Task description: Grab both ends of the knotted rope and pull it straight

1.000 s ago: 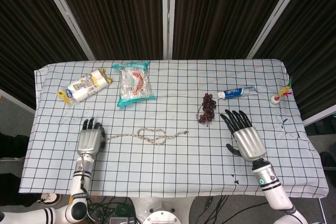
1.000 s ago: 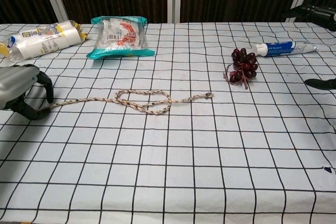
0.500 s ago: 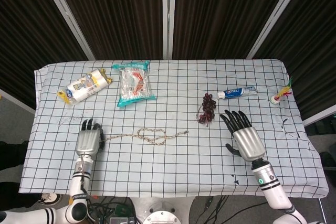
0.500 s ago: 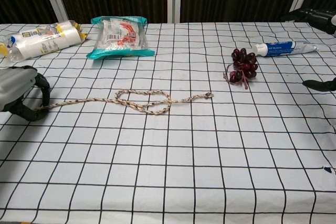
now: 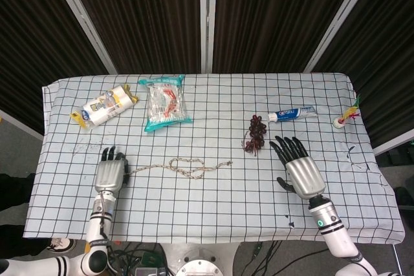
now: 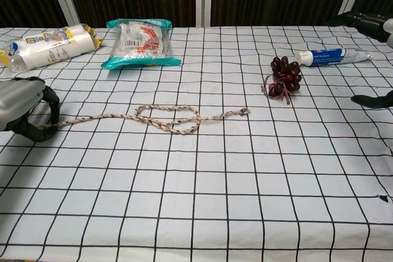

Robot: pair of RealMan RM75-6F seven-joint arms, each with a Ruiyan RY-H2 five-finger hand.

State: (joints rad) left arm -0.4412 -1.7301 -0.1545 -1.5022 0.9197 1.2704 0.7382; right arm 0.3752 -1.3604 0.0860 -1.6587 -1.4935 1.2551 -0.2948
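Observation:
The knotted rope lies along the checkered tablecloth left of centre, its loose loops in the middle of its length. My left hand sits at the rope's left end, and the chest view shows its dark fingers curled around that end. The rope's right end lies free on the cloth. My right hand hovers well to the right of it with fingers spread and nothing in it. Only its fingertips and thumb reach into the chest view.
A bunch of dark red grapes and a toothpaste tube lie between the rope's right end and my right hand. A teal snack packet and a yellow-white packet lie at the back left. A small colourful object sits near the right edge.
My left hand's fingers have curled in around the rope's left end. My right hand has barely moved. The rope has barely moved.

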